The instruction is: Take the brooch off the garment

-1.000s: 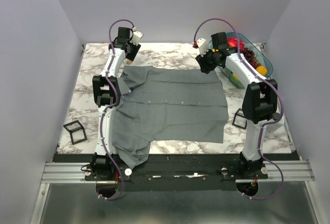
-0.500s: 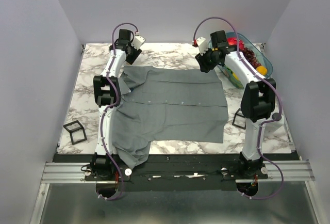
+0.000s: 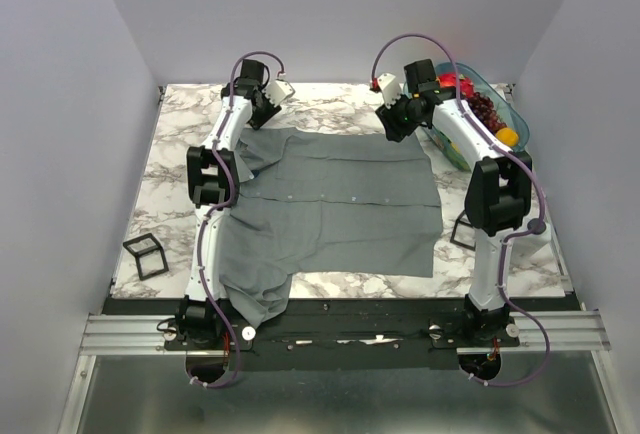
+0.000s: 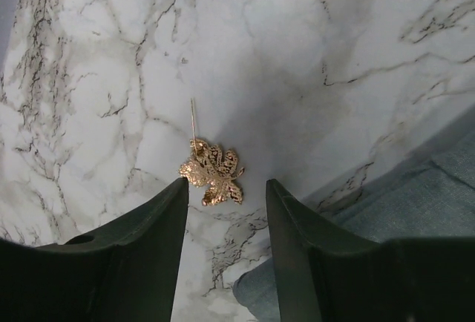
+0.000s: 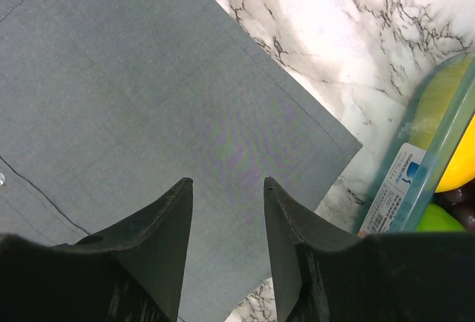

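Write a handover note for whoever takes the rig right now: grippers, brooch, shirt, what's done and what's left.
Left gripper: open, above the gold leaf brooch, not gripping it.
Right gripper: open and empty, over a corner of the grey shirt.
The brooch lies on the marble table, off the shirt and near its edge.
Done: brooch removed.
Left: probably only pulling the arms back.

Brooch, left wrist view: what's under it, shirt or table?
Bare marble table lies under the gold leaf-shaped brooch. The shirt lies apart from it at lower right. Its pin pokes out over the marble. The brooch's underside and clasp are hidden.
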Robot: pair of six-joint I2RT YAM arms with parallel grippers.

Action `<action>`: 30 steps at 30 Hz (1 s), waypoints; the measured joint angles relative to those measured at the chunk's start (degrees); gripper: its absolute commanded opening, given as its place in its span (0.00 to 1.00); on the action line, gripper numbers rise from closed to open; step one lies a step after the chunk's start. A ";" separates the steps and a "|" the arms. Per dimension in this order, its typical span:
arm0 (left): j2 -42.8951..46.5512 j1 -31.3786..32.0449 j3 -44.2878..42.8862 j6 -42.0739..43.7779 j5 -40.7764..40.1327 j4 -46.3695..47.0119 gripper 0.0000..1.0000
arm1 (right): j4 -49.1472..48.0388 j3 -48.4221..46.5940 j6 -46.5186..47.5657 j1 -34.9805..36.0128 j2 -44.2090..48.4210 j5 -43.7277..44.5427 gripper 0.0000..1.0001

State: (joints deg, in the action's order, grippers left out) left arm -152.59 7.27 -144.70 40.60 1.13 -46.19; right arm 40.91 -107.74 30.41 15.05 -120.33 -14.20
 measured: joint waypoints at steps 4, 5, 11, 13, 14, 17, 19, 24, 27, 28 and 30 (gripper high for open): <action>-0.02 0.13 -0.37 1.31 -0.02 -2.25 0.52 | 1.18 -1.33 0.00 0.00 -0.55 0.00 0.51; -0.02 0.11 -0.50 1.55 -0.02 -2.89 0.52 | 1.36 -1.62 0.00 0.00 -0.63 0.00 0.51; -0.02 -0.02 -1.09 2.71 0.02 -6.34 0.49 | 2.21 -1.90 0.00 0.00 -0.76 -0.02 0.50; -0.02 -0.20 -1.11 2.38 0.04 -6.62 0.42 | 2.34 -1.90 -0.02 0.00 -0.85 0.00 0.50; 0.00 -0.39 -1.11 1.75 0.57 -6.45 0.42 | 2.34 -1.90 -0.04 0.00 -0.85 0.00 0.50; 1.36 -1.42 1.14 -0.22 4.22 -5.18 0.42 | 2.34 -1.90 -0.13 0.02 -0.85 0.00 0.50; 3.82 -2.82 5.73 -0.96 8.22 -2.51 0.42 | 2.38 -1.90 -0.24 0.13 -0.85 0.00 0.50; 9.81 -6.38 16.72 -4.94 17.20 4.09 0.40 | 2.36 -1.90 -0.37 0.48 -0.85 0.00 0.50; 9.92 -7.43 15.56 -9.38 17.86 8.50 0.39 | 2.36 -1.90 -0.37 0.66 -0.85 0.04 0.50; 9.57 -7.41 13.79 -10.64 17.77 9.31 0.39 | 2.34 -1.90 -0.37 0.66 -0.85 0.11 0.50; 8.35 -7.13 9.11 -12.26 17.64 11.08 0.39 | 2.36 -1.90 -0.35 0.76 -0.85 0.26 0.50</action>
State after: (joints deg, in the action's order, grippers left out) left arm -144.24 0.14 -135.59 28.34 18.76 -35.11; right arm 43.27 -109.65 30.06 15.81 -121.19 -13.93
